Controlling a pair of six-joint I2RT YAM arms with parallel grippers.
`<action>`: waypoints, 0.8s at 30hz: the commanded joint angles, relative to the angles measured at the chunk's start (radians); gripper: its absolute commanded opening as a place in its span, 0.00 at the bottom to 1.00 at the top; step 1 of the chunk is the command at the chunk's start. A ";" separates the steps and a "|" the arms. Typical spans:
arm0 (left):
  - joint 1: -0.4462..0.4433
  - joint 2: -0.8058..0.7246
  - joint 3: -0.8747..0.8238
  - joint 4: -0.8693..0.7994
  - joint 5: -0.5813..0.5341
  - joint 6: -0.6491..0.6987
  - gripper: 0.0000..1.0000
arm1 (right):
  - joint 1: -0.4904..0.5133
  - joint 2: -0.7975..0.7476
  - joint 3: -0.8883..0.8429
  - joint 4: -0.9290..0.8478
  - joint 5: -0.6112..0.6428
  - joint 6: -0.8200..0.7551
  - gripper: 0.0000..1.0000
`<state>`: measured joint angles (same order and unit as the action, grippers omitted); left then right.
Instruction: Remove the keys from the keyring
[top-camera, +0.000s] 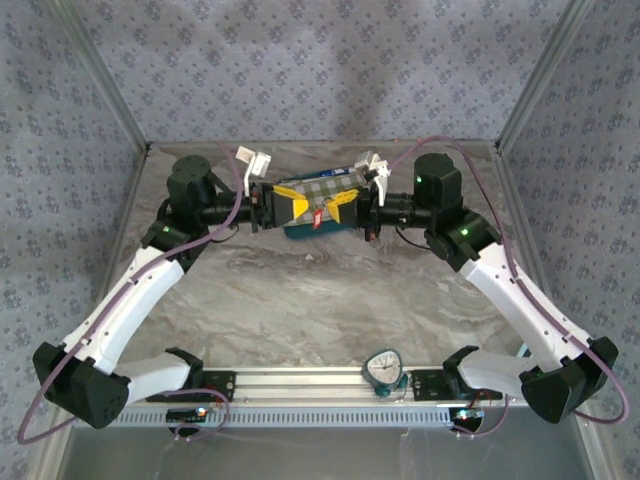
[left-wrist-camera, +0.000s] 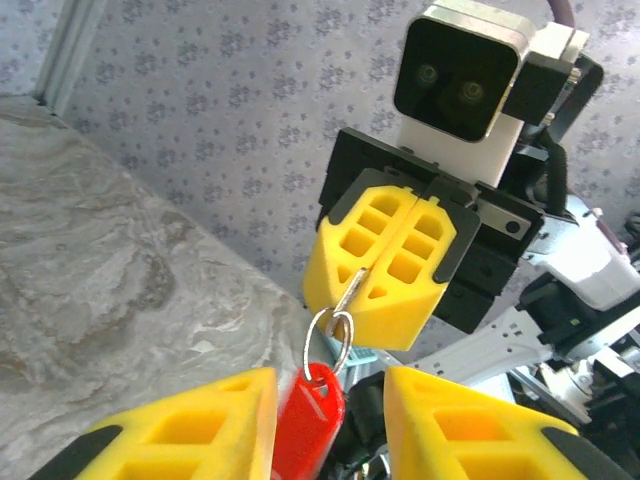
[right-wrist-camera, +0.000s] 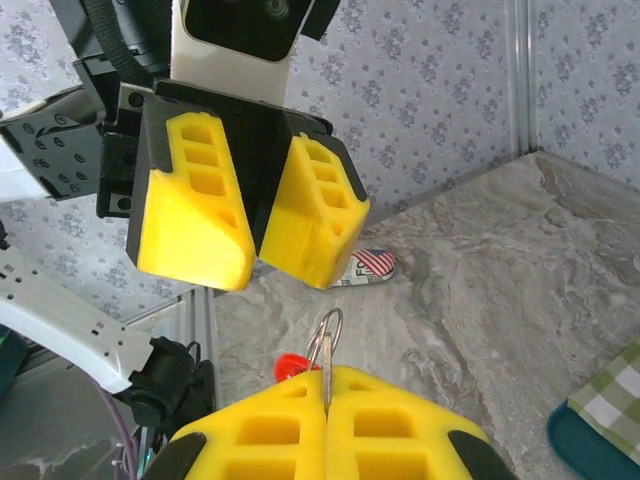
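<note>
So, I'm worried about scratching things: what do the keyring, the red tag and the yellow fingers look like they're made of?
The keyring: bright metal, probably steel; silvery with glints. The red tag: glossy plastic, judging by its smooth sheen. The right gripper's fingers: matte yellow plastic, likely printed; hollow grid pockets, no shine.

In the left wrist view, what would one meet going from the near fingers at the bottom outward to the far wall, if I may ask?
left gripper → red tag → keyring → key → right gripper → right wrist camera → patterned wall
</note>
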<state>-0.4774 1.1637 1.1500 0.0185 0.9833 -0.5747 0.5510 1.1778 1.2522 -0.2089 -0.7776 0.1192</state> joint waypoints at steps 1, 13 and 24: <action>-0.020 0.009 0.038 0.043 0.058 -0.004 0.32 | -0.004 -0.017 -0.010 0.027 -0.042 0.000 0.00; -0.047 0.036 0.063 0.031 0.050 0.011 0.32 | 0.008 -0.020 0.000 0.024 -0.052 -0.001 0.00; -0.016 -0.008 0.044 -0.011 0.018 0.041 0.38 | 0.008 -0.034 0.009 -0.001 -0.044 -0.018 0.00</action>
<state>-0.5083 1.1927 1.1851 0.0120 1.0019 -0.5579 0.5549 1.1717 1.2514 -0.2058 -0.8017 0.1188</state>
